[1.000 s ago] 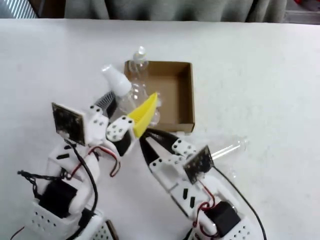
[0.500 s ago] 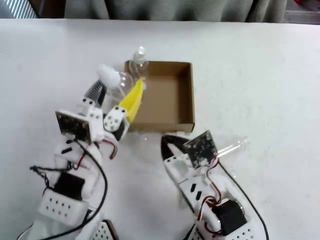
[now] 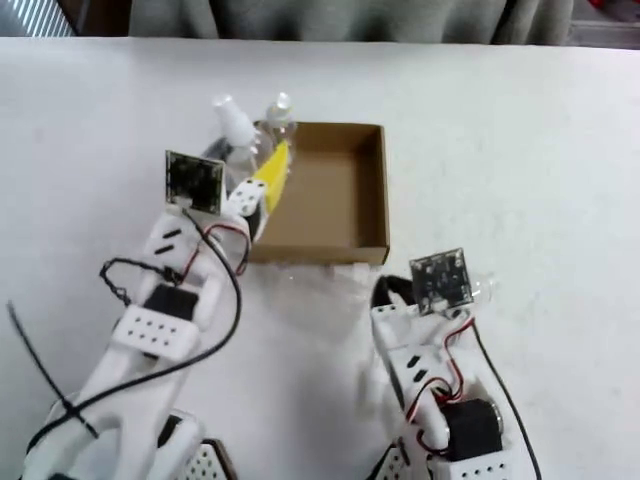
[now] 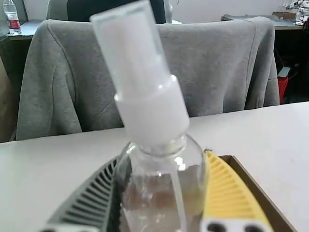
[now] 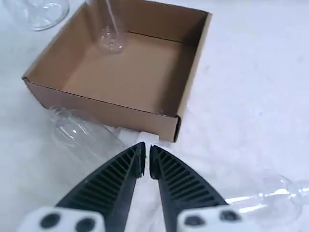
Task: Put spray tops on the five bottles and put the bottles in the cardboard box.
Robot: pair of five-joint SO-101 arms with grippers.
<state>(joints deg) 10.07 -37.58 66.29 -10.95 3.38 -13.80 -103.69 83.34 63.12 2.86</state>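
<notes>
The white desk point(image 3: 520, 150) is taken up at 6 o'clock by the two arms. The left arm point(image 3: 150, 330) is stretched from 7 o'clock towards the middle. The right arm point(image 3: 440, 400) is drawn back near 5 o'clock.

The cardboard box point(image 3: 335, 200) lies open-topped at the middle of the desk, close to the right arm.

A held bottle point(image 3: 247, 155) is gripped upright in the left pincer point(image 3: 255, 170), just outside the box's 9 o'clock wall near its 11 o'clock corner. In the left wrist view the bottle point(image 4: 159, 193) is seen clamped between the grey finger point(image 4: 91, 203) and the yellow finger point(image 4: 227, 198).

A standing bottle point(image 3: 280, 130) is set at the box's 11 o'clock corner. Whether it stands inside the wall cannot be told for certain. A lying bottle point(image 5: 82, 133) rests on its side, touching the box's 6 o'clock wall from outside. A second lying bottle point(image 3: 478, 290) is found at 4 o'clock of the box, beside the right arm.

The right pincer point(image 5: 146, 154) is pointed at the box's 6 o'clock wall, its jaws drawn almost together with nothing between them.

A white spray top point(image 4: 145, 82) is fitted on the held bottle, and a smaller one point(image 3: 281, 102) crowns the standing bottle. A small white piece point(image 5: 145, 137) lies against the wall just ahead of the right pincer's tips.
</notes>
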